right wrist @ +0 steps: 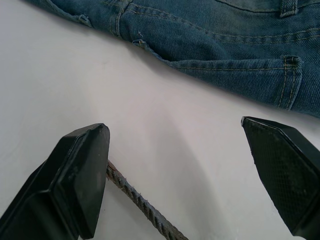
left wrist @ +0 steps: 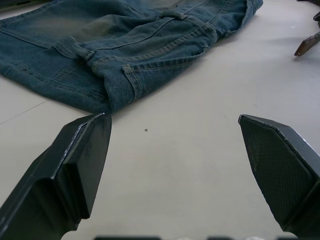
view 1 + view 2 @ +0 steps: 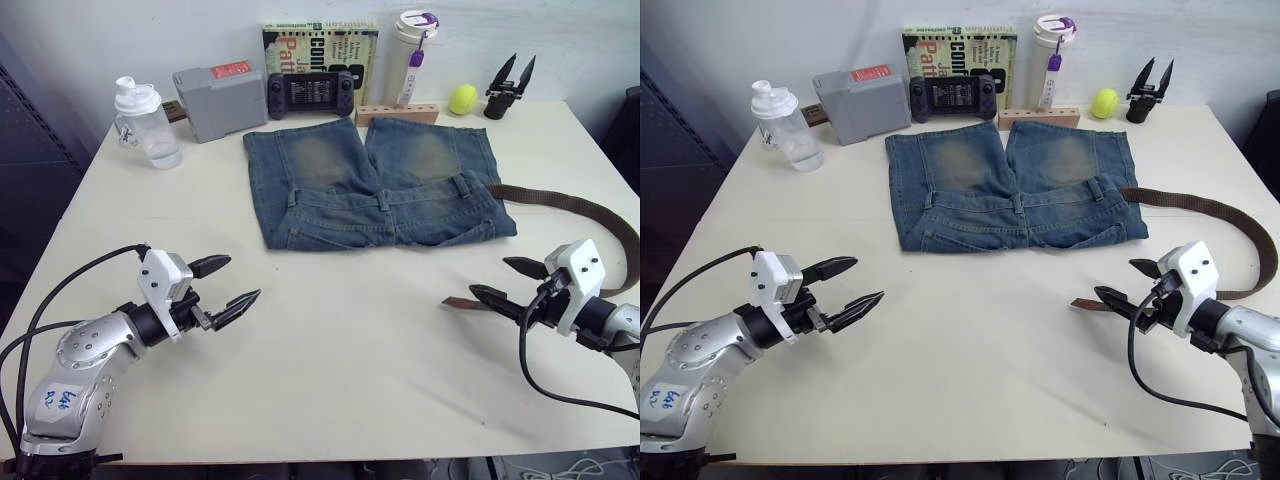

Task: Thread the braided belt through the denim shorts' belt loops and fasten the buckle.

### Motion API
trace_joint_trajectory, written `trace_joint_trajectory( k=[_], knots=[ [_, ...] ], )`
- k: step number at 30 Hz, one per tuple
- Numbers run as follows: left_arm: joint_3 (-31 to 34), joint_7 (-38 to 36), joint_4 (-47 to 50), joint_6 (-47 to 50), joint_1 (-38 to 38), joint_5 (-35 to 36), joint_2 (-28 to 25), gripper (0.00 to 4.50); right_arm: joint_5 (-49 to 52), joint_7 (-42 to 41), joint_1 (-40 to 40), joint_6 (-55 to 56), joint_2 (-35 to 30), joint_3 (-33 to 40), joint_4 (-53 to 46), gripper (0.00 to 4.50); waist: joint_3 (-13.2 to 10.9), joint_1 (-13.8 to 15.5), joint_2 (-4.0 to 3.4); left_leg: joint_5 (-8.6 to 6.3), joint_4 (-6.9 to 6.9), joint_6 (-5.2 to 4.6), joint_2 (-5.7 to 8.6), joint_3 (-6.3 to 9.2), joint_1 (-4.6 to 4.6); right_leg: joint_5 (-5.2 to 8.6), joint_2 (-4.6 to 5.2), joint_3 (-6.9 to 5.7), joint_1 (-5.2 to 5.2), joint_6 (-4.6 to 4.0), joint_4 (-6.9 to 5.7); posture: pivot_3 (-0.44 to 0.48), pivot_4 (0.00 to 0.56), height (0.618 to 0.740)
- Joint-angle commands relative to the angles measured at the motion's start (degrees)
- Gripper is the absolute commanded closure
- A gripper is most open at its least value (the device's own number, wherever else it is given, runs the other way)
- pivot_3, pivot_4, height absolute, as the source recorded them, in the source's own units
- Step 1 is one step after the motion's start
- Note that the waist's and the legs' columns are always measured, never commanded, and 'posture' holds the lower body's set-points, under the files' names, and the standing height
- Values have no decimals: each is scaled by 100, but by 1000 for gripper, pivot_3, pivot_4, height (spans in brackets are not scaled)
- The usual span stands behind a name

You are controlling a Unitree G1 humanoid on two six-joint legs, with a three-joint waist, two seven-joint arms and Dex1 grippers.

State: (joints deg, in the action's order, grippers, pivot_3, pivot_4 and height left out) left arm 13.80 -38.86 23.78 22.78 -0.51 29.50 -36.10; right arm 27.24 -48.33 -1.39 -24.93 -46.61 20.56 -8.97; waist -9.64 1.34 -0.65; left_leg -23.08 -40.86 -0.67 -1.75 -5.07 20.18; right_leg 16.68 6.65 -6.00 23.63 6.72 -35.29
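Note:
The denim shorts (image 3: 370, 175) lie flat at the table's middle back, waistband toward me, with belt loops (image 3: 383, 200) along it. The braided belt (image 3: 590, 212) runs from the waistband's right end, curves round the table's right side and comes back to its dark tip (image 3: 458, 302). The buckle is hidden. My right gripper (image 3: 488, 276) is open just above the tip; in the right wrist view the belt (image 1: 145, 207) lies under one finger (image 1: 75, 175). My left gripper (image 3: 243, 278) is open and empty at the front left, pointing toward the shorts' corner (image 2: 120, 85).
Along the back edge stand a clear bottle (image 3: 148, 122), a grey box (image 3: 215, 100), a game controller (image 3: 310, 93), a book (image 3: 320, 45), a tumbler (image 3: 413, 45), a wooden block (image 3: 397, 113), a yellow ball (image 3: 462, 99) and a spare black gripper part (image 3: 508, 85).

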Motion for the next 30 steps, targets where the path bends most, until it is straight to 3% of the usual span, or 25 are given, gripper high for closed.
trace_joint_trajectory(
  k=[1, 9, 14, 17, 22, 29, 30],
  knots=[
    [64, -39, 113, -45, 42, 82, 8, 53, 50, -66, -22, 76, -13, 75, -92, 0, 0, 0, 0, 0, 0, 0, 0, 0, 0, 0, 0, 0, 0, 0, 0, 0, 150, 731],
    [2, -252, 20, -123, 37, 77, -36, 53, 174, -541, -113, 0, -265, 64, 39, 0, 0, 0, 0, 0, 0, 0, 0, 0, 0, 0, 0, 0, 0, 0, 0, 0, 150, 731],
    [-201, -718, -45, -173, 73, 27, -248, 53, 101, -1312, -216, -8, -751, -159, 276, 0, 0, 0, 0, 0, -1, 0, 0, 0, 0, 0, 0, 0, 0, 0, 0, 0, 150, 731],
    [-464, -1105, 104, -168, 71, -10, -450, 53, -466, -1909, -434, 373, -1363, -660, 879, 0, 0, 0, 0, 0, -1, 0, 0, 0, 0, 0, -1, 0, 0, 0, 0, 0, 150, 731],
    [-646, -1166, 304, -106, 179, 35, -466, 53, -1252, -2315, -1085, 1013, -1840, -1380, 1900, 0, 0, -1, 0, -2, -3, -4, 1, -4, 0, 0, 1, 1, 0, 0, 2, 0, 150, 731],
    [-689, -1012, 626, 25, 39, 97, -390, 53, -2239, -2577, -1816, 1709, -1977, -2279, 3040, 0, 0, -16, -1, -2, -5, -4, -1, -3, 0, 0, 1, 0, 1, 0, 0, 0, 150, 731],
    [-670, -960, 650, 41, 25, 94, -367, 18, -2327, -2580, -1913, 1769, -1940, -2371, 3202, 243, -1, -16, -1, -2, -5, -4, -1, -3, 0, 0, 1, 0, 1, 0, -1, 0, 150, 731]
  ],
)
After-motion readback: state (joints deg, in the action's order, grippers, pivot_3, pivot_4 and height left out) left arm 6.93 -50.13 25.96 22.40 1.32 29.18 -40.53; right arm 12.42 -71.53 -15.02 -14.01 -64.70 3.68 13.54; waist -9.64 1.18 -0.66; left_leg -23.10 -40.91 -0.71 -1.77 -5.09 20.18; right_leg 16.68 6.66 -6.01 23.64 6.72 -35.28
